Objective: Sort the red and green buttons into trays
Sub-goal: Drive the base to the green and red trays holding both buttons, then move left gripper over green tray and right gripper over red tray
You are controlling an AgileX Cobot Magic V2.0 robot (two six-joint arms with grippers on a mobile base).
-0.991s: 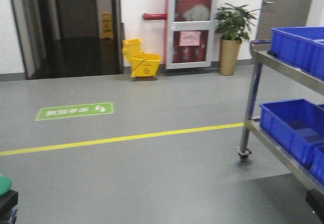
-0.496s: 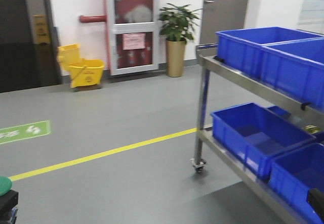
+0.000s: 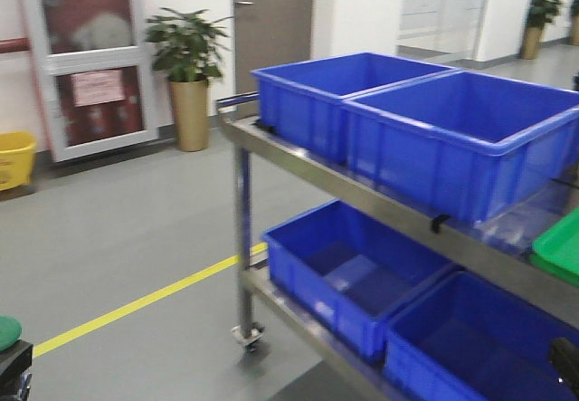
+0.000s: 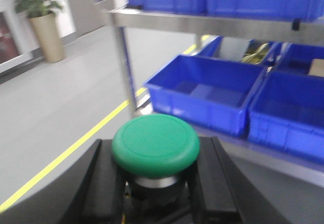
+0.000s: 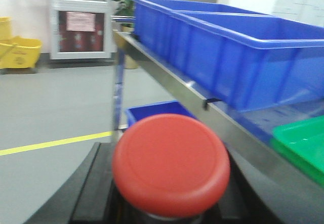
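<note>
Since half a second ago the view has swung right. The yellow mop bucket (image 3: 14, 157) has slid to the left edge, the potted plant (image 3: 185, 48) has shifted left, and the steel cart (image 3: 242, 238) now fills the right half. Its upper tabletop (image 3: 380, 204) carries two deep blue crates (image 3: 452, 138) side by side and, at the far right, a corner of the green tray (image 3: 561, 249) (blurred, like much of the scene). The lower crates (image 3: 353, 270) sit on the shelf beneath. The grey floor (image 3: 118, 229) has a yellow line (image 3: 136, 306) running towards the cart's castor, and a grey door (image 3: 271, 21) stands behind the plant.

The left fingers (image 4: 98, 183) are closed on the dark base of the green button (image 4: 155, 143), cap upward. The right fingers (image 5: 93, 183) grip the red button (image 5: 171, 171) likewise, near the cart's edge.
</note>
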